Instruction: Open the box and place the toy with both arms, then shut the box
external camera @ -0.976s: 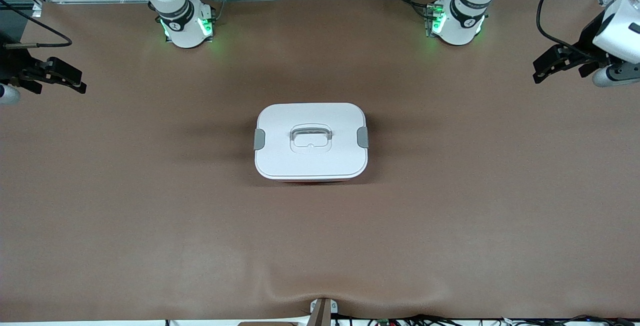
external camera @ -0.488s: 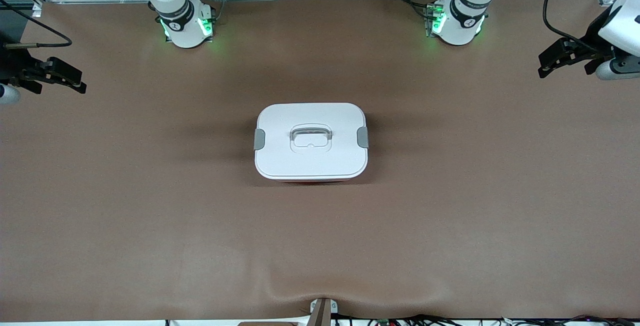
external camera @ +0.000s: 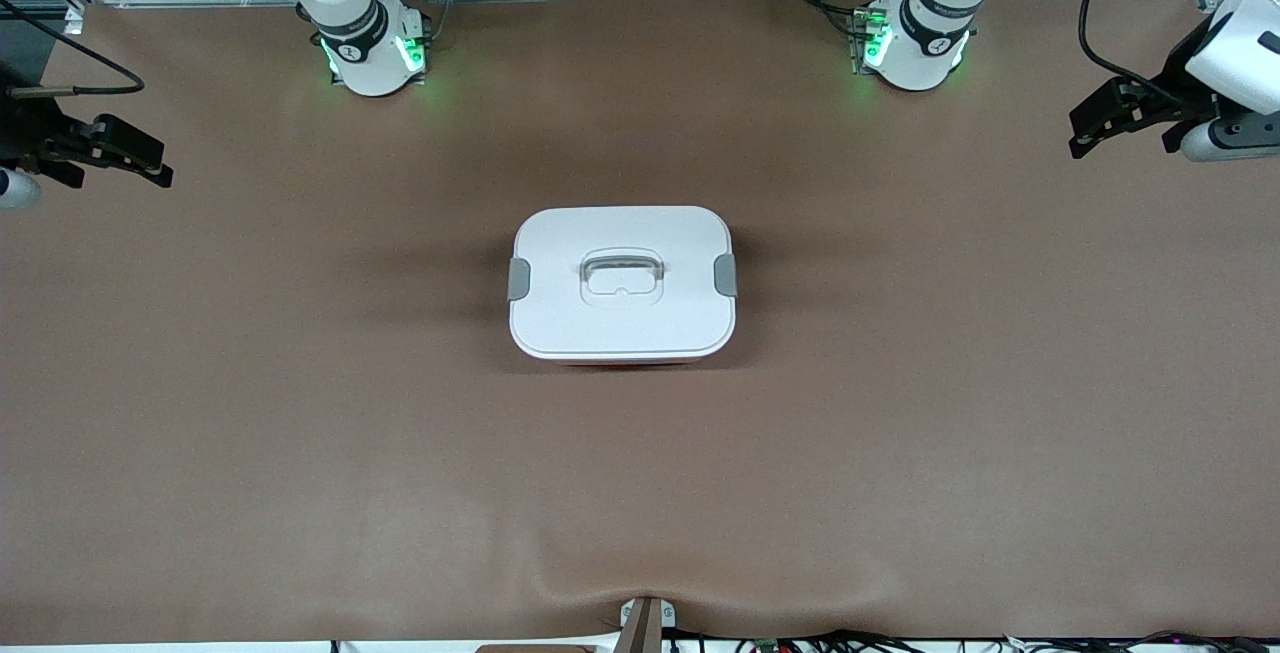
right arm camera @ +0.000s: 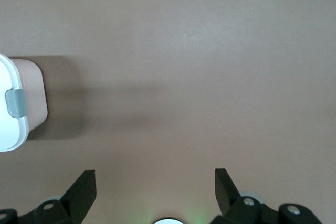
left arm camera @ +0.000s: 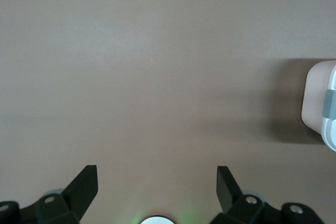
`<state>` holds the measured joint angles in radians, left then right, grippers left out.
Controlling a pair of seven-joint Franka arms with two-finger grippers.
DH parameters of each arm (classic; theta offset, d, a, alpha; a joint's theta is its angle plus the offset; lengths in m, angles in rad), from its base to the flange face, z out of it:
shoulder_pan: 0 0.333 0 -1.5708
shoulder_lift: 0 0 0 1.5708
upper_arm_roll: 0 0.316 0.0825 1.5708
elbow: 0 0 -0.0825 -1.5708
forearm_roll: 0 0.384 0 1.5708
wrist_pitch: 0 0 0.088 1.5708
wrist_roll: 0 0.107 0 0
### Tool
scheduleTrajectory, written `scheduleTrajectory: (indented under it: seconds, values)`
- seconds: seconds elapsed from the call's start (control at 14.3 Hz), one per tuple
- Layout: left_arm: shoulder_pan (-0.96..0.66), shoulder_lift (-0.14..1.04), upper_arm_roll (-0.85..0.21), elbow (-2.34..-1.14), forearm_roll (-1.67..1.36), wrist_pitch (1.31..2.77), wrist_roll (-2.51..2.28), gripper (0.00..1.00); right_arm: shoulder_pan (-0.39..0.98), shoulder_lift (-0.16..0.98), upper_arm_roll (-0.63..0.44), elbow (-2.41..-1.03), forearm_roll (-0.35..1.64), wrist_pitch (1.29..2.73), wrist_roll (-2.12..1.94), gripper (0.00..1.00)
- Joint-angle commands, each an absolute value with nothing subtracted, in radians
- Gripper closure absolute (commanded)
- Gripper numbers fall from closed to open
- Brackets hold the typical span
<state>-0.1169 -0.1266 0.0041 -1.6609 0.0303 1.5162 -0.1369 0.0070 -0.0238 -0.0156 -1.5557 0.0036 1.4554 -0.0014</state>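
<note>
Lying flat, box lengthwise between arms' ends.

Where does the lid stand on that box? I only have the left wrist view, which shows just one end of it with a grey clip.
Observer: The white lid sits flat on the box, with a grey clip at each end and a recessed handle in its middle.
Operator: And the other arm?
Observer: The right gripper hangs open over the table at the right arm's end, well apart from the box.
Operator: Any toy around?
Observer: None shows in the front view or in either wrist view; only the box lies on the table.
</note>
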Motion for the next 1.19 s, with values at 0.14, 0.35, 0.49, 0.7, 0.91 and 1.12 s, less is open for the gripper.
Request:
scheduleTrajectory:
  seconds: [0.14,0.35,0.49,0.7,0.91,1.12]
  values:
    - [-0.112,-0.115,0.008,-1.635,0.014,1.516,-0.114,0.00,0.006,-0.034,-0.012,-1.557,0.006,1.448,0.015,0.00]
    - [-0.112,-0.112,0.008,-1.634,0.014,1.516,-0.121,0.00,0.006,-0.034,-0.012,-1.557,0.006,1.448,0.015,0.00]
    - [-0.110,-0.112,0.008,-1.634,0.012,1.516,-0.114,0.00,0.005,-0.034,-0.012,-1.557,0.006,1.447,0.015,0.00]
    - [-0.112,-0.110,0.008,-1.628,0.012,1.516,-0.113,0.00,0.005,-0.034,-0.014,-1.557,0.008,1.447,0.015,0.00]
    - [-0.118,-0.103,0.008,-1.618,0.014,1.514,-0.114,0.00,0.005,-0.034,-0.014,-1.557,0.008,1.447,0.015,0.00]
    - [-0.114,-0.101,0.008,-1.620,0.014,1.513,-0.112,0.00,0.005,-0.034,-0.014,-1.557,0.008,1.447,0.015,0.00]
